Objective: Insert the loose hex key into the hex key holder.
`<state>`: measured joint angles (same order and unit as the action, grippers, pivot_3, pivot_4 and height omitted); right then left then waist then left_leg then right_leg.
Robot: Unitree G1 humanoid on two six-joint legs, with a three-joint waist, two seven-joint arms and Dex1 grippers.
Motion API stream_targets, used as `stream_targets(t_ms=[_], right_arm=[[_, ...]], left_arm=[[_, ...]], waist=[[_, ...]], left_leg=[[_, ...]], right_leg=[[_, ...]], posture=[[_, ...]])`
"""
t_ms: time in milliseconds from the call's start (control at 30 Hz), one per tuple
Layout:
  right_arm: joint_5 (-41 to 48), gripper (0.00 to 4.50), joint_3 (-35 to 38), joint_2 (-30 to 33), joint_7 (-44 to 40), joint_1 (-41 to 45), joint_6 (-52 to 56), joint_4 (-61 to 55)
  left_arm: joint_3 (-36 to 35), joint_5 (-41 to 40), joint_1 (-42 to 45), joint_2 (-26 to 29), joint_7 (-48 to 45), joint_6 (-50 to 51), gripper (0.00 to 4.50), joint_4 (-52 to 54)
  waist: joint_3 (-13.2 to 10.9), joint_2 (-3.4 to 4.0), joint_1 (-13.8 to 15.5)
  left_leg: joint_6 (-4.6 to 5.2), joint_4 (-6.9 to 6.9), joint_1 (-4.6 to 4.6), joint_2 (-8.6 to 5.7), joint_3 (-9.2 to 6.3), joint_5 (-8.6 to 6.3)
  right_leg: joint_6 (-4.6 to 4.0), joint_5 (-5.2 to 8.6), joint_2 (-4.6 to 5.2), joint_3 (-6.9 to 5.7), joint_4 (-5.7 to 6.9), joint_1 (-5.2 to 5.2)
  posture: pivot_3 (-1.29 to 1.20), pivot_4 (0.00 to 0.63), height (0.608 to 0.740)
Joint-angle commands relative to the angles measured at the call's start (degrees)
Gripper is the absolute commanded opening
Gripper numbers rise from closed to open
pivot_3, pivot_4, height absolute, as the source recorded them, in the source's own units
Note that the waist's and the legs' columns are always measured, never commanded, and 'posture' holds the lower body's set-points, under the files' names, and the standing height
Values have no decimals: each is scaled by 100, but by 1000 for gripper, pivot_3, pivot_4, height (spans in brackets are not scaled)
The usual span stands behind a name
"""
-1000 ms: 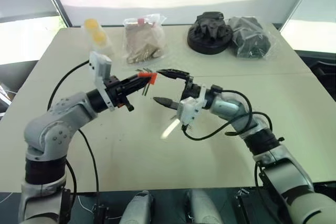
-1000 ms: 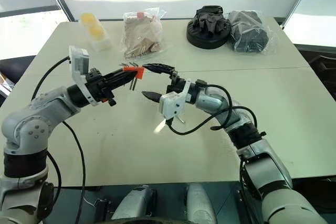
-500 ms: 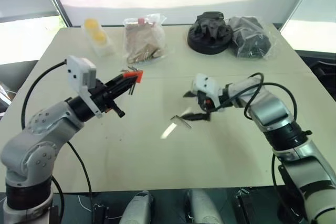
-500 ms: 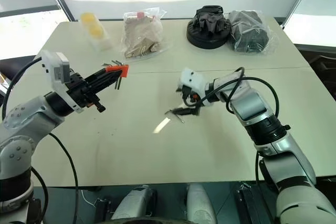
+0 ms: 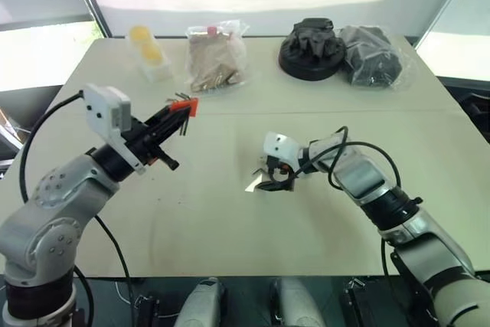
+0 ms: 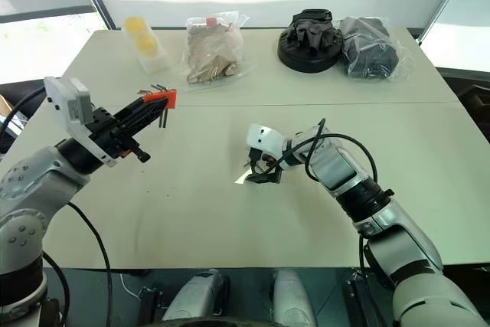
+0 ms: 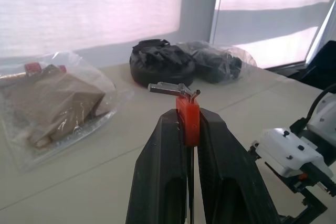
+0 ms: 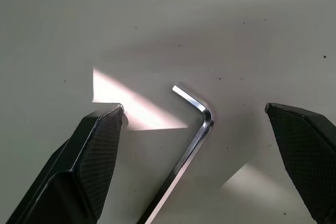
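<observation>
A pale beige table [image 5: 199, 227] is carrying a row of things along its far edge. At the far left, a clear packet of yellow round pieces [image 5: 147, 53] is lying. Beside it, a clear plastic bag of brown contents [image 5: 214, 57] is resting, with a small red cap showing near its top. Further right, a black round bundle [image 5: 308, 47] is sitting, and just beside it a dark item wrapped in clear plastic [image 5: 373, 54] is lying. A bright patch of light [image 8: 131, 106] is falling on the table's middle.
</observation>
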<state>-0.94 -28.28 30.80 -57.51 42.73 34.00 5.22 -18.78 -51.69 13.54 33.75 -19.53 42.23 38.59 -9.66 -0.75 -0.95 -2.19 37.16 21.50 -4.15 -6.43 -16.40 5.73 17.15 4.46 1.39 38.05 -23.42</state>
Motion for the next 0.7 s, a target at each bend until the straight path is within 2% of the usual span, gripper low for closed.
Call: stream_targets(t_ms=[33, 100, 333, 467, 567, 633, 700], right_arm=[[-218, 4240, -51, 11, 58, -75, -201, 230], [-229, 3682, -52, 21, 25, -89, -242, 274], [-265, 98, -31, 35, -7, -81, -260, 509], [-304, 33, 8, 17, -15, -126, -308, 519], [-165, 33, 403, -171, 348, -255, -1018, 448], [-170, 33, 723, -364, 812, -262, -1724, 567], [-468, 33, 1021, -552, 1781, -112, -3015, 876]], left_arm=[[-112, -73, -12, 84, 43, -107, 0, 205], [-96, -75, -13, 96, 56, -112, 0, 219], [-62, -67, -10, 103, 99, -143, 0, 234], [-82, -70, -8, 110, 79, -163, 0, 195], [-192, -110, 7, 53, 160, -199, 0, 100], [-201, -113, 14, 32, 166, -216, 0, 36], [-140, -186, 26, -33, 143, -197, 0, -56]], waist=[[0, 0, 0], [0, 0, 6], [2, -2, 18], [6, -8, 17], [6, -9, 14], [6, -10, -18], [4, -7, -25]], left_leg=[[0, 0, -1, 1, 0, 0], [0, 0, -3, 1, -1, 0], [0, 2, -3, 0, -1, 0], [0, 1, -7, 0, -3, 0], [0, 2, -7, 0, -4, 0], [0, 1, -7, 1, -3, 0], [-2, -2, -5, 2, -1, 1]], right_leg=[[0, 0, -1, 0, 1, 1], [0, 0, -2, 0, 1, 4], [0, 0, -1, -1, 0, 6], [0, 0, -1, -3, -1, 10], [0, 0, -1, -3, -2, 11], [0, 0, -2, -2, -2, 10], [0, 0, -3, 0, 4, 2]], posture=[[0, 150, 740], [0, 150, 740], [0, 150, 740], [0, 150, 740], [0, 150, 740], [0, 150, 740], [0, 150, 740]])
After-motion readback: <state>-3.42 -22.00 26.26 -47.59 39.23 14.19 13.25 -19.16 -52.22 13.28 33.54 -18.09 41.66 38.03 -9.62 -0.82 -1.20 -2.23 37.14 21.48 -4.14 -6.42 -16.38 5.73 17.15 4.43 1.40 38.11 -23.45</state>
